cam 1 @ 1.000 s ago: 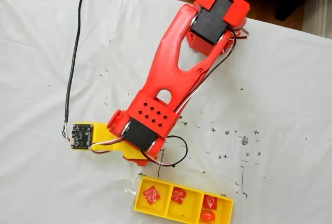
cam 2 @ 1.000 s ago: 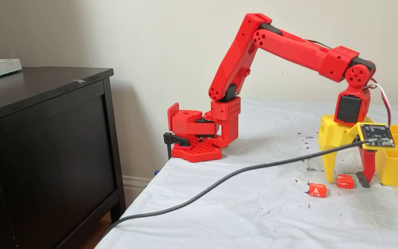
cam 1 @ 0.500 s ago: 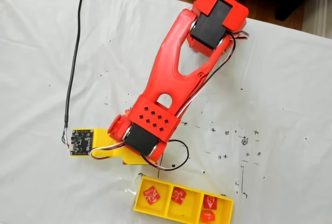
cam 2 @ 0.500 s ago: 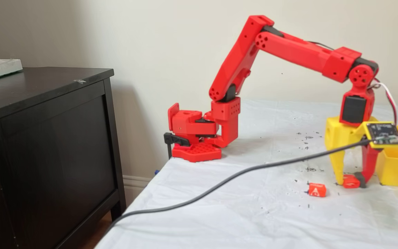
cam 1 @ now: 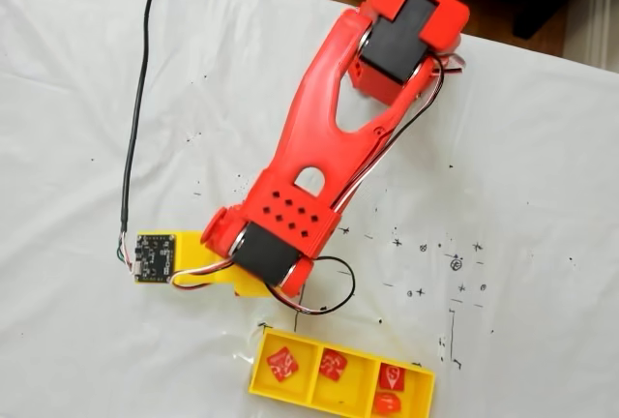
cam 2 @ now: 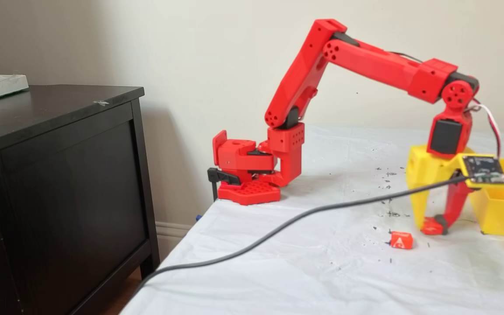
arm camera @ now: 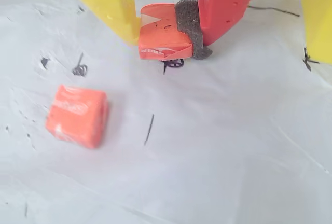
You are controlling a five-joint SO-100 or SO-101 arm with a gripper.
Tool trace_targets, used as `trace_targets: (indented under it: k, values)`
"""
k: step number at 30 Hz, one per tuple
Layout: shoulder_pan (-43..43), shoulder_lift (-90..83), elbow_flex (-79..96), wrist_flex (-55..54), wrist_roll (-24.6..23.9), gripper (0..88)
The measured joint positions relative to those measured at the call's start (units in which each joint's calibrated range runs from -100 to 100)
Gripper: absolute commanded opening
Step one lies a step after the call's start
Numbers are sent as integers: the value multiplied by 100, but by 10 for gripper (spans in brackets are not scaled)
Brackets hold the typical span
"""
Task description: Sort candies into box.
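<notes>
Two candies are outside the box: in the wrist view one loose candy lies nearer, on the left of the desk. Beyond it, the fingers pinch another candy. Right of them stands the box, holding four.

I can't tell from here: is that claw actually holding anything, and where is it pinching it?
Yes. The gripper is shut on an orange-red candy, pinched across its two opposite sides between the yellow finger and the red padded finger.
</notes>
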Motion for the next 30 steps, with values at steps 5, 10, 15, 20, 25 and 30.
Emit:
trace_targets:
  k: [5, 10, 15, 20, 25, 30]
  values:
    - [-138, -1112, 0, 63, -156, 1]
    - [-618, -2079, 44, -181, -557, 1]
    - [-1170, -2546, 613, -730, -967, 1]
    - [-1544, -2563, 1042, -1554, -1275, 1]
    - [-1788, -2563, 1129, -2198, -1407, 1]
    - [-1869, -2215, 1129, -2551, -1446, 1]
